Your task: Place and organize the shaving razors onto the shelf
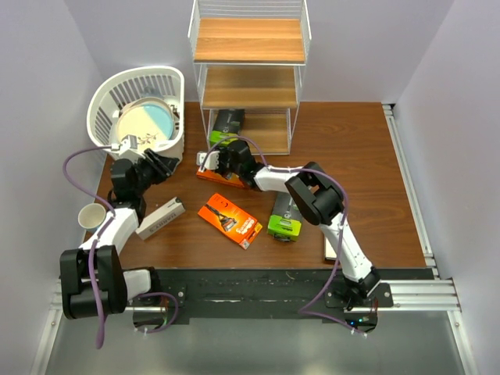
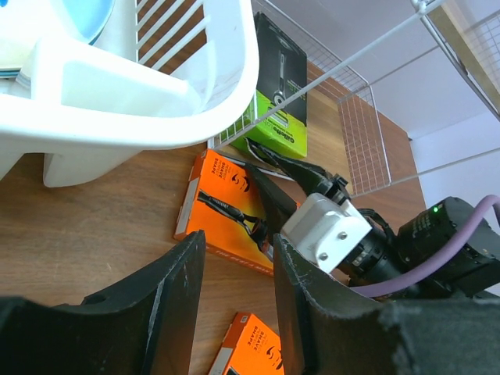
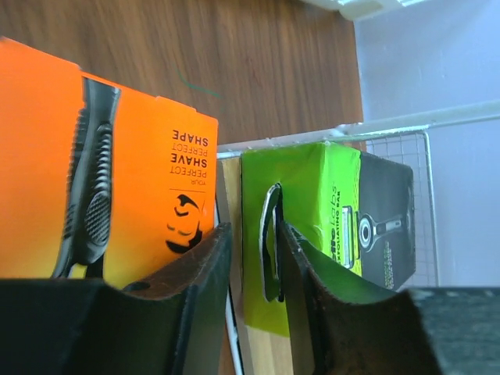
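One black-and-green pack (image 1: 228,123) sits on the bottom board of the shelf (image 1: 248,41), at twelve o'clock on the counter (image 1: 367,172). The other packs lie on the counter, not put away yet.

The right gripper (image 3: 254,234) has its jaws nearly together by that pack's tab. I cannot tell if they pinch it. The left gripper (image 2: 237,258) has its jaws apart, holding nothing.

The packs are flat, smooth card. The boards are wood and the frame is thin wire.

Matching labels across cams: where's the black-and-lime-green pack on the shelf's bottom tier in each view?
Top external: the black-and-lime-green pack sits upper centre, at the left of the shelf's bottom tier.
Left wrist: the pack is top centre, behind the shelf's white wire.
Right wrist: the pack is right of centre, lime end toward the camera.
Shared landmark: the orange box lying on the table just in front of it.
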Controlling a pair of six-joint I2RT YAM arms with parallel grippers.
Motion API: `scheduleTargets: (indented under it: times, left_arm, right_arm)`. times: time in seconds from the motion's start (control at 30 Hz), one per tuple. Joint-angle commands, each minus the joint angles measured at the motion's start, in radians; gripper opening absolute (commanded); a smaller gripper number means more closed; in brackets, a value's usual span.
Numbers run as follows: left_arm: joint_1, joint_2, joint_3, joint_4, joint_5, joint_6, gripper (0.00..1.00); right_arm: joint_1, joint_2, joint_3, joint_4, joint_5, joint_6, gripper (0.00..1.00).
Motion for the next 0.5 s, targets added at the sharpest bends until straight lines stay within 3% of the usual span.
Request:
scheduleTargets:
  times: [0.0,0.03,0.07,0.17,0.47]
  left_arm:
    - [0.008,-0.01,-0.008,0.028,-0.009,-0.012,0.45]
    - [0.008,-0.006,-0.007,0.028,-0.009,-0.013,0.45]
    - [0.008,-0.008,-0.01,0.029,-0.011,-0.013,0.45]
    - [0.008,-0.005,-0.013,0.032,-0.014,-0.017,0.45]
    - [0.008,0.004,-0.03,0.057,-0.017,-0.029,0.45]
  right_arm:
    - [0.008,0.041,0.023,0.012,0.103,-0.056,0.29]
    - [0.007,0.043,0.018,0.026,0.11,-0.066,0.24]
    - [0.007,0.04,0.005,0.032,0.112,-0.073,0.13]
    - [0.007,0.014,-0.052,0.068,0.091,-0.122,0.02]
    - [-0.007,-0.077,-0.241,0.18,-0.052,-0.3,0.0]
